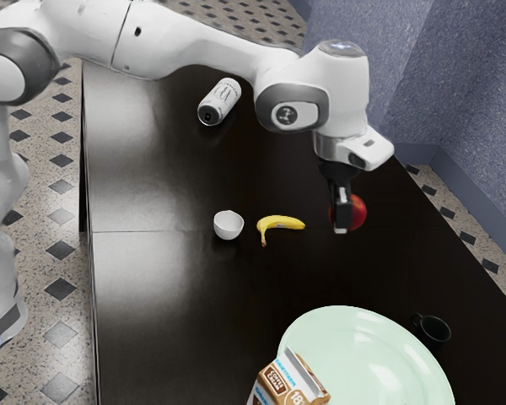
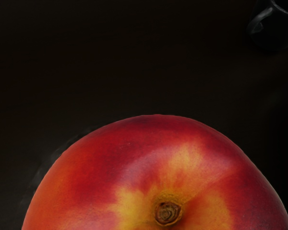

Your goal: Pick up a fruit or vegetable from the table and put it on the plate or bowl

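**Gripper down at the peach**

The gripper hangs over the red peach at the dark table's right side, right of the banana; whether it pinches the fruit, I cannot tell; the pale green plate lies nearer.

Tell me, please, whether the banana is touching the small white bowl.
Apart. The exterior view shows a strip of dark table between the banana and the small white bowl.
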`<action>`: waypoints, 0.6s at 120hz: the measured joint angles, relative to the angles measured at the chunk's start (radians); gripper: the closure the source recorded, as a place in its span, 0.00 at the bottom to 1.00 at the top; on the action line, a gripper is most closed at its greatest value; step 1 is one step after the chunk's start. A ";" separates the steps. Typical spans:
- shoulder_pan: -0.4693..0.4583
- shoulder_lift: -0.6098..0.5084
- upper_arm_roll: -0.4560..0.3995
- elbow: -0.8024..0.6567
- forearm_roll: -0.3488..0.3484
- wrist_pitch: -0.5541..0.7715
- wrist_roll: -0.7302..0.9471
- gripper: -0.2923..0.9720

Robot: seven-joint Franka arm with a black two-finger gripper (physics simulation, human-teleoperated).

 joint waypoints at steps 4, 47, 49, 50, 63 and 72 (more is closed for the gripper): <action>-0.014 0.000 -0.006 0.001 0.001 -0.002 -0.001 0.50; 0.112 0.015 -0.028 0.000 0.005 -0.012 -0.012 0.49; 0.110 0.015 -0.028 0.001 0.005 -0.014 -0.012 0.49; 0.108 0.015 -0.029 0.001 0.005 -0.015 -0.013 0.49; 0.080 0.016 -0.033 0.004 0.005 -0.028 -0.014 0.50; 0.067 0.016 -0.041 0.008 0.005 -0.035 -0.016 0.50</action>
